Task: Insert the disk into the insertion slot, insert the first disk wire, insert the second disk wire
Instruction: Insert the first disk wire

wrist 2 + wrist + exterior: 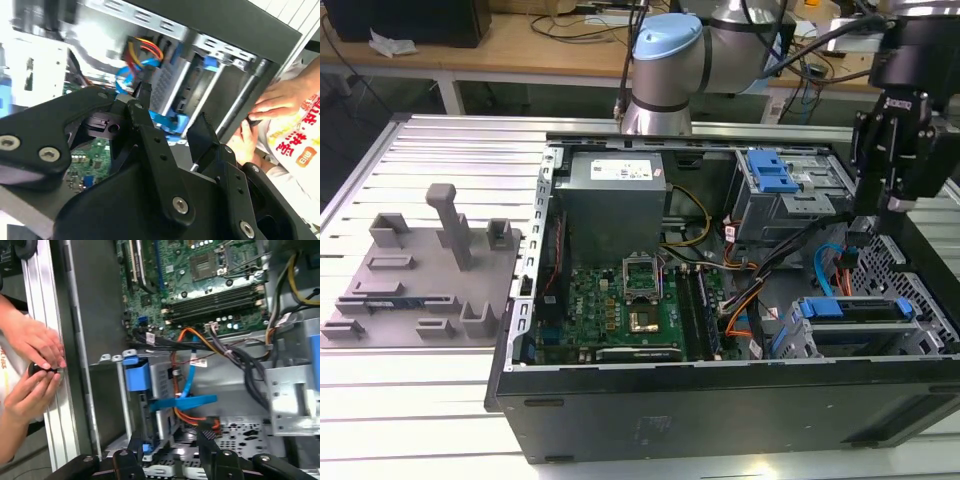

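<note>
Above insertion slot (790, 335), disk (855, 308) looks seated: gripper (170, 440) jaws parted, empty. Risk: descent snags loose blue cable (191, 370); person's hands (35, 342) at case (100, 315) edge, pinch hazard.

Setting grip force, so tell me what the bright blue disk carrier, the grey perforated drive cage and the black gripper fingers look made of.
The bright blue disk carrier: likely moulded plastic, smooth with a soft sheen. The grey perforated drive cage: thin sheet metal, dull bare finish, punched holes, folded edges. The black gripper fingers: matt black with ridged pads; metal or hard plastic, cannot tell.
</note>
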Motion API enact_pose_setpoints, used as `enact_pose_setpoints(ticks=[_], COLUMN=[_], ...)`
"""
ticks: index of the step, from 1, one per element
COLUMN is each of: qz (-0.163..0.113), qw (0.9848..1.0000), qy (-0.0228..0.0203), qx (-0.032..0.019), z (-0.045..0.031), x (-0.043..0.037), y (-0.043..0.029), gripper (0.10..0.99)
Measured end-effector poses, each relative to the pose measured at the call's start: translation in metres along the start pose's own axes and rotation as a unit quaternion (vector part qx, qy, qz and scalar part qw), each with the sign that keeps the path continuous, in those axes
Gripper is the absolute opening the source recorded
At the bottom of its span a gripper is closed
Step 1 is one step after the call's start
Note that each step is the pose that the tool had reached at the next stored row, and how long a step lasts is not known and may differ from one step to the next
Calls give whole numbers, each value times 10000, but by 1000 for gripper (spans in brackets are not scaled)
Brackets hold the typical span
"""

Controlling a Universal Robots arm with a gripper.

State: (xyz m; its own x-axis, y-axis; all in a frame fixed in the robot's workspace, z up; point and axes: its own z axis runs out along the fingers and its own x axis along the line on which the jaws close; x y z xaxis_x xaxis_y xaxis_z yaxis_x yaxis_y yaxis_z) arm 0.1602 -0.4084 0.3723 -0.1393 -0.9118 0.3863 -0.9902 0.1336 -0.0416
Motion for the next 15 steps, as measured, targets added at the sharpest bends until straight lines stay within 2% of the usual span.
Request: enact_pose_setpoints(ticks=[2, 3, 4, 5, 7, 13, 15], qz=[1, 1, 1, 0, -4, -25, -32], qw=[10000, 10000, 9999, 9999, 9999, 9998, 9997], qy=[34, 75, 110, 135, 159, 196, 230], qx=[5, 10, 14, 13, 8, -34, -43], z=[-17, -29, -17, -4, 33, 120, 146], x=[-92, -170, -205, -213, -232, -273, -285], y=[13, 21, 14, 6, -13, -41, -44], gripper=[565, 565, 549, 478, 478, 478, 478])
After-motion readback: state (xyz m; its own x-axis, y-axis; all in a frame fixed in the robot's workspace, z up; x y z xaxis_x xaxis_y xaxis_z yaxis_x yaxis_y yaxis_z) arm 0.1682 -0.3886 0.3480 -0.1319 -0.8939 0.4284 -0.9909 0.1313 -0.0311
